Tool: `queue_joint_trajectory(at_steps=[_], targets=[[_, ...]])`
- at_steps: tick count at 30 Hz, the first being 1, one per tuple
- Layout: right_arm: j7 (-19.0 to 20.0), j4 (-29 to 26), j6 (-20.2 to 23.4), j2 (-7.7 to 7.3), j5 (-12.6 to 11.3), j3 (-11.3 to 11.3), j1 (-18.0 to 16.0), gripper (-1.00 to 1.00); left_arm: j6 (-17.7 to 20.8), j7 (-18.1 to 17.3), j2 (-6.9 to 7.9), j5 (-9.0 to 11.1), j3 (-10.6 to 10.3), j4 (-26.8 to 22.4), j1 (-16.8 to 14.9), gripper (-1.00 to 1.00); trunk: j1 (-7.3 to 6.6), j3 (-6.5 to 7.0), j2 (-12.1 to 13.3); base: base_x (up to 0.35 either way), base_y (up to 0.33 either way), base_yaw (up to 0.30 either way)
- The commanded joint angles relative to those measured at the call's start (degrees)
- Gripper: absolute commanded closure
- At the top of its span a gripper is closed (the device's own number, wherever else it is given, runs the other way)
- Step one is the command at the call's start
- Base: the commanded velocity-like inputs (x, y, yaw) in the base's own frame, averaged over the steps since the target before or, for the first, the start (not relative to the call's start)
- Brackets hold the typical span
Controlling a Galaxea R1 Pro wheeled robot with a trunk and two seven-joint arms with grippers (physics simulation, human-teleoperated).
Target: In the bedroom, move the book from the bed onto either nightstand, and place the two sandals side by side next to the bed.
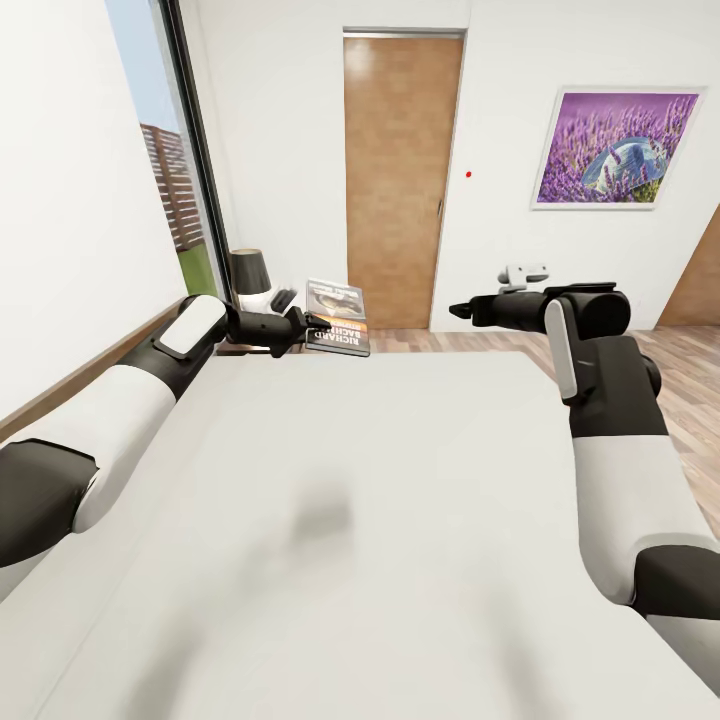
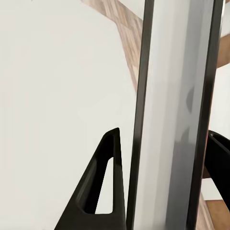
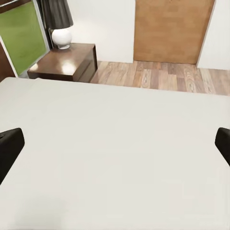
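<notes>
Above bed (image 1: 400, 480), dark orange-banded book (image 1: 337, 316), seemingly gripped by left hand (image 1: 318, 322)

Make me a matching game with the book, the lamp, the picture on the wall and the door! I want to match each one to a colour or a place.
Things:
1. book
2. lamp
3. picture
4. door

Clues:
A. purple flowers in a white frame
B. brown wood, shut
C. held upright in the left gripper
D. dark shade, standing on the nightstand

Pairs: 1-C, 2-D, 3-A, 4-B
</notes>
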Motion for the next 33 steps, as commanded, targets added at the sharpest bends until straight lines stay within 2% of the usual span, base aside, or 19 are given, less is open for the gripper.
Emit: queue_joint_trajectory(at_steps=[1,8,12,16,17,19,20,33], targets=[[0.1,-0.1,0.2,-0.05,0.0,0.1,-0.1,-1.0,0.0,0.3,0.07,0.6,-0.4,-0.1,-0.1,1.0,0.0,-0.06,0.0,0.0,0.0,0.0],[0.0,-0.9,0.2,-0.12,0.2,0.1,0.0,-1.0,0.0,0.2,0.06,0.6,-0.4,-0.1,-0.1,1.0,0.0,-0.06,0.0,0.0,0.0,0.0],[0.1,-2.0,0.2,-0.06,1.9,0.1,0.5,-1.0,0.0,0.2,0.02,0.6,-0.4,-0.2,-0.1,1.0,0.0,-0.06,0.0,0.0,0.0,0.0],[0.0,-3.6,0.2,0.14,6.3,0.2,2.4,-1.0,0.0,0.2,0.0,0.6,-0.4,-0.3,-0.1,1.0,0.0,-0.06,0.0,0.0,0.0,0.0],[0.0,-3.6,0.2,0.14,6.3,0.2,2.4,-1.0,0.0,0.2,0.0,0.6,-0.4,-0.3,-0.1,1.0,0.0,-0.06,0.0,0.0,0.0,0.0],[0.1,-4.1,0.2,0.21,7.9,0.2,3.4,-1.0,-0.1,0.2,0.0,0.6,-0.4,-0.4,-0.1,1.0,0.0,-0.06,0.0,0.0,0.0,0.0],[0.0,-4.8,0.2,0.25,9.6,0.1,5.2,-1.0,-0.1,0.8,-0.01,0.6,-0.4,-0.5,-0.1,1.0,0.0,-0.06,0.0,0.0,0.0,0.0],[0.1,-7.0,0.2,0.36,10.6,-0.2,7.7,-1.0,-0.1,4.1,-0.05,0.6,-0.4,-0.6,0.3,1.0,0.0,-0.06,0.0,0.0,0.0,0.0]])
